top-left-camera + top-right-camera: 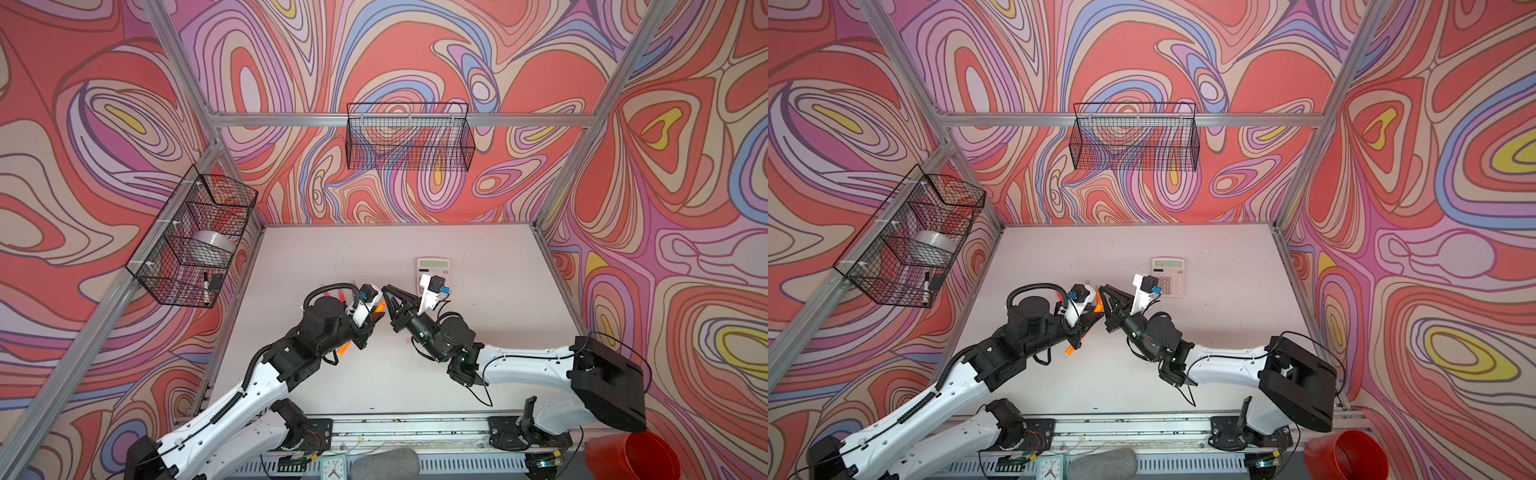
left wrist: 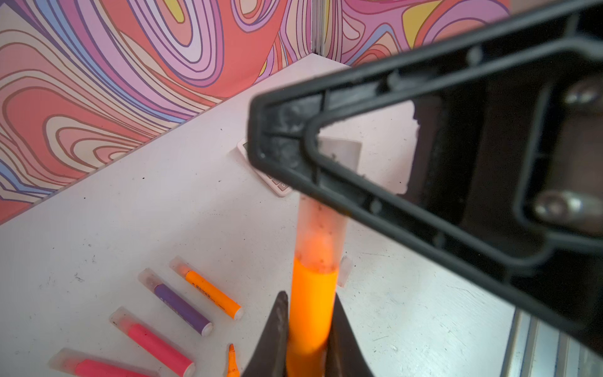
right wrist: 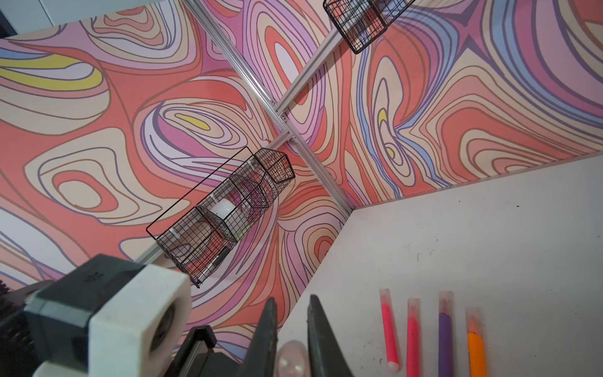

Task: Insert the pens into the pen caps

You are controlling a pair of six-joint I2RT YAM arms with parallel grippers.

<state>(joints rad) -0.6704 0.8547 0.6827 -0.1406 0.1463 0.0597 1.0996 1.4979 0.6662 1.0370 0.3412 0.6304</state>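
left gripper (image 2: 308, 346): pinching orange pen (image 2: 313, 293) | right gripper (image 3: 292, 303): pinching pen cap (image 3: 288, 359) | relation: pen axis points straight ahead from left gripper into pen cap, tip inside | next: probably a push along this axis

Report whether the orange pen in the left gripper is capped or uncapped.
Capped. In the left wrist view the pale cap covers the tip of the orange pen, rim meeting the barrel. Fully seated: cannot tell.
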